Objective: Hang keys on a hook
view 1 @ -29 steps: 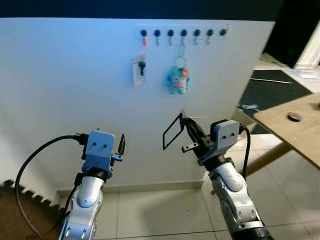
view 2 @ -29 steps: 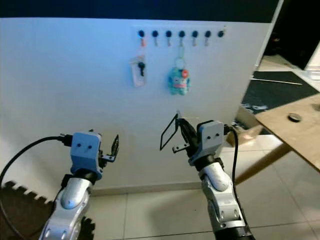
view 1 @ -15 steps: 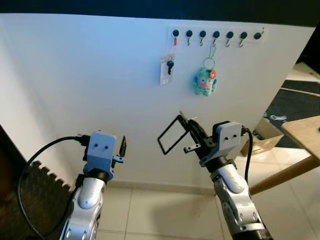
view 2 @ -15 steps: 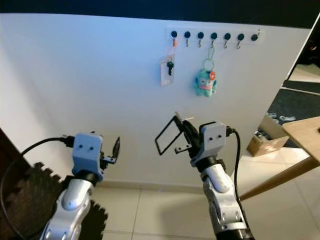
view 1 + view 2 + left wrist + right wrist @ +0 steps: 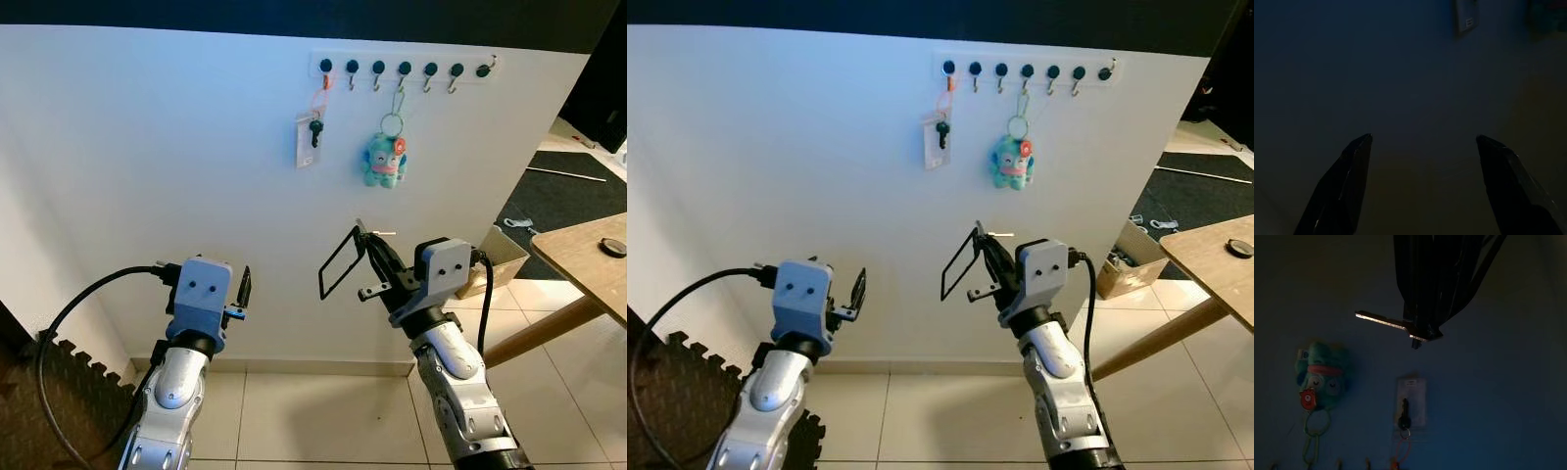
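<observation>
A row of black-knobbed hooks [image 5: 404, 69] runs along the top of the white wall. From its first hook hangs a key with a white tag [image 5: 307, 137], and a teal plush keychain [image 5: 383, 160] hangs further along. My right gripper [image 5: 365, 239] is raised in front of the wall below the plush, shut on a silver key [image 5: 1382, 320] with a black loop [image 5: 339, 262] dangling to its left. My left gripper [image 5: 241, 288] is held up at the same height, and its fingers [image 5: 1347, 181] are open with nothing between them.
A wooden table [image 5: 586, 262] juts in at the right with a small round dark object [image 5: 614, 247] on it. A cardboard box [image 5: 500, 257] sits by the wall's corner. Dark foam mat [image 5: 59, 392] covers the floor at the left, with pale tiles [image 5: 313, 411] below the wall.
The whole view has swung sideways and back, so the camera moved. Both arms keep the same pose, and the right gripper still holds the key.
</observation>
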Controlling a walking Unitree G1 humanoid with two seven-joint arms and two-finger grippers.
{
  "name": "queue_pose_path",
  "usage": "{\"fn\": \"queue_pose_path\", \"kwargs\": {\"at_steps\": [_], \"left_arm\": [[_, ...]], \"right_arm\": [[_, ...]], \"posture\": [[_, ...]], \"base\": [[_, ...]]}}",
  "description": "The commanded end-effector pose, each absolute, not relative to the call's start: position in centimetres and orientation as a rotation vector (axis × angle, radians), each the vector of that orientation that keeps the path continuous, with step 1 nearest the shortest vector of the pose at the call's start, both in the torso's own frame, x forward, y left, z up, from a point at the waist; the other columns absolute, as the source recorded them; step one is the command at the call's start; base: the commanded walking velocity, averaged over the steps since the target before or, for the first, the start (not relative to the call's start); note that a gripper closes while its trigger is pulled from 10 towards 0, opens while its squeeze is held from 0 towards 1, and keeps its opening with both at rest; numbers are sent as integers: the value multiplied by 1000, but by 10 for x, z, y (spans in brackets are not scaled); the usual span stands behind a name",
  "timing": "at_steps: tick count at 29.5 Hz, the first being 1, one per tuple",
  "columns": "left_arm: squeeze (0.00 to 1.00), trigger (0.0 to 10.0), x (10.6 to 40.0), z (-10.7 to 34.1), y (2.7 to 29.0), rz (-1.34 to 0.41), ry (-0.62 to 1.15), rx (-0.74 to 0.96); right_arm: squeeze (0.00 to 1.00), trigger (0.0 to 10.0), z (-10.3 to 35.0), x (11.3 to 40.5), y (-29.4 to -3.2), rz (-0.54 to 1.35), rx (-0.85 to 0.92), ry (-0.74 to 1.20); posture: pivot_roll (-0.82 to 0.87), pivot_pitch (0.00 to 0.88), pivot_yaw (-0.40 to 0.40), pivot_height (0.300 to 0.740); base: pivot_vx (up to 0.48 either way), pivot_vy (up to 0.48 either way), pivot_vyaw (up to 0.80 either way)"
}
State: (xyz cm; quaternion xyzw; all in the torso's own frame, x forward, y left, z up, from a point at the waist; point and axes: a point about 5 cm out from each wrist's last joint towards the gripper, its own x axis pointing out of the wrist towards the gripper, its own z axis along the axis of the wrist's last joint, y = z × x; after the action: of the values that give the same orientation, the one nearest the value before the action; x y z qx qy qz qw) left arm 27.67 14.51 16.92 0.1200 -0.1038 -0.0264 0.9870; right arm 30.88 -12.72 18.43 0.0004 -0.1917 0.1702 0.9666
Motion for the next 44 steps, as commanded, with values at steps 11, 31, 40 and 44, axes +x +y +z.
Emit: {"fn": "queue_pose_path", "kwargs": {"at_steps": [11,31,40,44], "left_arm": [[0,10000,276,161,148,-42,-164,268],[0,10000,276,161,149,-35,-155,262],[0,10000,276,160,149,-34,-150,265],[0,10000,276,160,149,-33,-148,266]], "right_arm": [[0,10000,183,307,-129,344,2,-381],[0,10000,181,306,-129,344,6,-371],[0,10000,181,306,-128,343,5,-374],[0,10000,183,307,-129,336,3,-380]], "posture": [[127,104,-39,740],[127,109,-37,740],[129,110,-36,740],[129,110,-36,740]], "base": [[314,-217,0],[0,0,0],[0,0,0],[0,0,0]]}}
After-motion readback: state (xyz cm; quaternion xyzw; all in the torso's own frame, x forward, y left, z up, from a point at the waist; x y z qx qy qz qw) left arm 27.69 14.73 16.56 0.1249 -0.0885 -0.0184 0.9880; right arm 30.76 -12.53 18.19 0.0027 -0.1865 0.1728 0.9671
